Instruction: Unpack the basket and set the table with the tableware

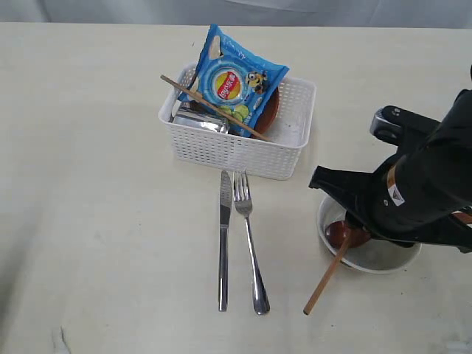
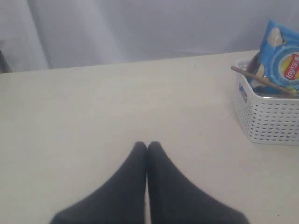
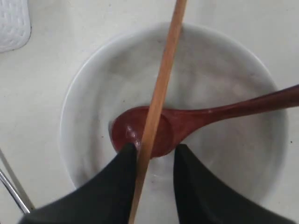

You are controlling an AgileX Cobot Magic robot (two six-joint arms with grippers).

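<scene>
- Exterior view: the white perforated plastic basket [image 1: 243,158] sits mid-counter and is not yet unpacked. A blue chip bag [image 1: 232,85] stands in it. A thin wooden chopstick [image 1: 210,107] lies slantwise across its rim, a shiny steel cup [image 1: 198,122] is wedged at its left end, and a round reddish-brown plate [image 1: 270,110] leans behind the bag.
- A steel knife [image 1: 223,243] and a steel fork [image 1: 249,251] lie side by side just in front of the basket on the pale beige counter [image 1: 88,184].
- An off-white round bowl [image 1: 372,259] stands to the right under the black right arm [image 1: 420,184]. It holds a dark red-brown spoon [image 1: 341,234], and a second wooden chopstick [image 1: 324,284] slants out over its rim.
- Handling: the chopsticks are likely light, stiff, smooth and prone to rolling, so a pinch across mid-length suits them. The cup looks hard and slick and is best taken at the rim. The plate is rigid and should be gripped by its exposed edge once the bag is clear.
- Room: broad bare counter lies left of the cutlery, while the space between fork and bowl is tighter.
- Left wrist view: the left jaws are clenched on nothing, with the dark fingers [image 2: 135,186] pressed together over bare counter. The basket is well apart from them.
- Right wrist view: the right jaws stand partly apart above the bowl. The second chopstick runs between them against one finger, with a gap to the other, so it looks released rather than pinched.
</scene>
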